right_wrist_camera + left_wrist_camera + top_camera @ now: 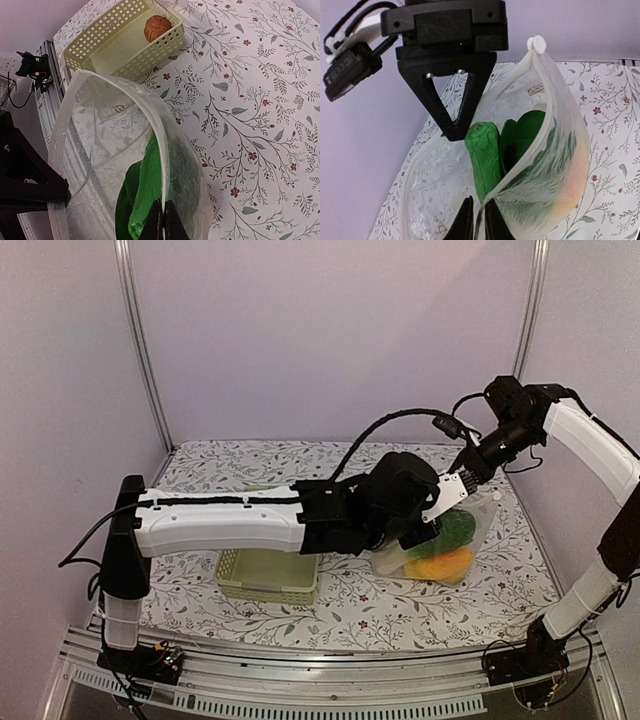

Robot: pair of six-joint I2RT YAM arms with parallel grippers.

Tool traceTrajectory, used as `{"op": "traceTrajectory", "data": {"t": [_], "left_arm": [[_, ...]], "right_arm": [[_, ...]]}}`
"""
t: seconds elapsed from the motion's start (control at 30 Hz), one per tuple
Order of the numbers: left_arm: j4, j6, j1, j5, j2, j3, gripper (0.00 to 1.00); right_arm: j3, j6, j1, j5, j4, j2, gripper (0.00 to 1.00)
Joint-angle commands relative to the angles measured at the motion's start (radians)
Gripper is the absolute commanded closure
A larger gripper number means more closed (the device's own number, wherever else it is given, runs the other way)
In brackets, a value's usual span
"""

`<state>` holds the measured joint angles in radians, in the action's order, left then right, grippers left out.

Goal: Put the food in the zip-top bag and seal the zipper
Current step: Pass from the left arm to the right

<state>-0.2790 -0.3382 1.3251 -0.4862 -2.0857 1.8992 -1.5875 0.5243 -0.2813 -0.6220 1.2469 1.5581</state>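
Observation:
The zip-top bag [478,525] is held up, open, between both grippers at the table's right centre. Inside it lie green food [485,157] and yellow-orange food [443,565]. My left gripper [480,224] is starting to open on the bag's rim, on the zipper strip [546,107]. My right gripper [163,223] is shut on the same whitish strip [161,131], with green food [147,192] just below it. A reddish-brown food piece [157,27] lies in the pale green basket [92,40].
The basket [262,585] stands left of the bag, partly under the left arm. The right gripper's black fingers [451,95] hang over the bag's mouth in the left wrist view. A metal rail [330,685] runs along the table's near edge.

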Motion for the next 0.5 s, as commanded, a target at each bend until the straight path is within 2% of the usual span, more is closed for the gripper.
{"op": "traceTrajectory", "data": {"t": [0.0, 0.3, 0.47], "left_arm": [[0.051, 0.034, -0.013, -0.075, -0.008, -0.005, 0.88], [0.092, 0.046, -0.007, -0.04, 0.041, -0.09, 0.63], [0.122, 0.045, 0.02, -0.023, 0.147, -0.161, 0.57]], "right_arm": [[-0.012, -0.029, -0.007, -0.029, -0.041, -0.013, 1.0], [0.034, -0.067, -0.004, 0.013, -0.121, -0.007, 1.0], [0.047, -0.082, 0.0, 0.009, -0.154, 0.0, 1.0]]}}
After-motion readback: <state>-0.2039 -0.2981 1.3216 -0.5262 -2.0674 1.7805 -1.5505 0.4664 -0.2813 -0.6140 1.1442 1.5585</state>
